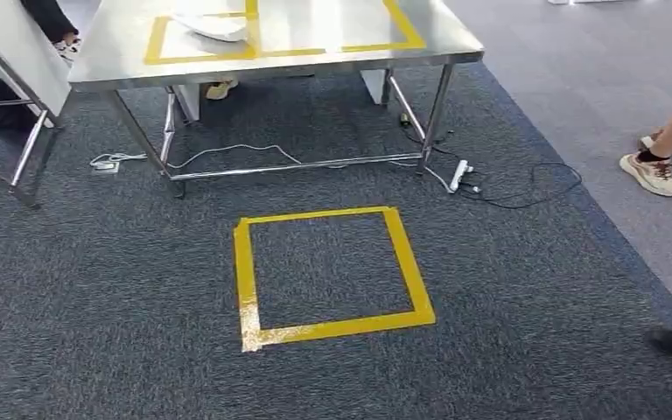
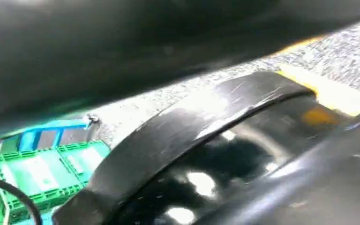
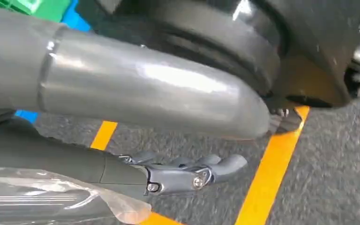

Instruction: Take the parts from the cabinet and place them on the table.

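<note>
From the head view, a stainless-steel table (image 1: 114,61) with thin metal legs stands ahead on dark grey carpet (image 1: 96,315), its top marked with yellow tape outlines (image 1: 153,39). A white, flattish part in a clear wrapping (image 1: 214,26) lies on the tabletop inside the left outline, near the far edge of the picture. On the carpet in front of the table is a square of yellow tape (image 1: 332,276), and beside the table's right front leg a white power strip (image 1: 460,175) lies with dark cables trailing off it. A person's leg and pale trainer (image 1: 652,171) come in at the right, over the lighter grey floor, and another person in dark clothes (image 1: 48,22) stands at the table's far left corner. In the right wrist view the right hand (image 3: 187,171) hangs above carpet and yellow tape lines; its thick grey thumb runs across the picture, the darker fingers lie stretched out and close together, and a piece of crinkled clear plastic wrapping (image 3: 51,197) sits against the hand, though whether the fingers truly grip it I cannot tell. The left wrist view is blurred, showing a green plastic crate (image 2: 42,171) beside something blue; how the left hand's fingers stand cannot be told.
</note>
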